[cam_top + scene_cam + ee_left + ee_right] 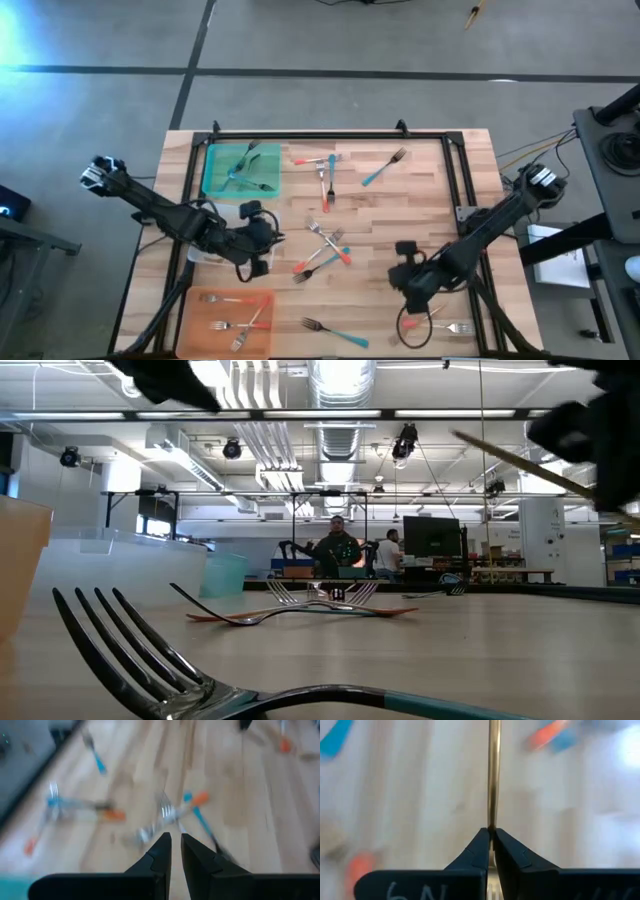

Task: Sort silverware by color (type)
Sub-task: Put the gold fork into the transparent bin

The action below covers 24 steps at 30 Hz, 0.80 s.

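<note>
Silverware sorting: right end effector (490, 845) is pinching a gold fork (493, 775) mid-handle, probably so it hangs steady for carrying.

The only readable marking is a handwritten "6N" in pale strokes on the dark body of the right hand (491, 836), just behind its fingers; nothing else can be read.

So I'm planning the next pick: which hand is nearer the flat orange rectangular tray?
Left. The left hand hovers just beyond the flat orange rectangular tray, toward the table's middle; the right hand is farther off across the table.
</note>
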Motion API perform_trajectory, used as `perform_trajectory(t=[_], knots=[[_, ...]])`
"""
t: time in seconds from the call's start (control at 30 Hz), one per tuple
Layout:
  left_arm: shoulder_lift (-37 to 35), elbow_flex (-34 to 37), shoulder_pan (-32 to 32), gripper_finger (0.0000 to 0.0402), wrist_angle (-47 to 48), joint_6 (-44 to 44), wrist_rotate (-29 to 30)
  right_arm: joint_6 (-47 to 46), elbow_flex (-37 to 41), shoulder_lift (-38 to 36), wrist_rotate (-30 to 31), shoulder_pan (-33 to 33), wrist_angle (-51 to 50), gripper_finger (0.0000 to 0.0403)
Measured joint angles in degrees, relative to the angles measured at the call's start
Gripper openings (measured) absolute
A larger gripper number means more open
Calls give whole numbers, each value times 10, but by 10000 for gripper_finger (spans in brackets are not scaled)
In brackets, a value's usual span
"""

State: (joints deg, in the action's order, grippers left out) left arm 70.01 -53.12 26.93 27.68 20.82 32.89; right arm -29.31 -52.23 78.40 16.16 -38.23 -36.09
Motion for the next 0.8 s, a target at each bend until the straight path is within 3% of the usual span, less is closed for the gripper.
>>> perform_trajectory(t=[0.17,0.3,0.6,0.8], knots=[[41,0,-2,27,-176,-165,11,0,-1,-65,225,14,28,9],[74,0,-10,27,-288,-264,-30,19,-1,-82,313,29,35,9],[104,0,-110,27,-386,-312,-130,153,-1,-77,330,100,98,9],[134,0,-193,27,-457,-309,-288,195,-1,-79,330,145,111,9]])
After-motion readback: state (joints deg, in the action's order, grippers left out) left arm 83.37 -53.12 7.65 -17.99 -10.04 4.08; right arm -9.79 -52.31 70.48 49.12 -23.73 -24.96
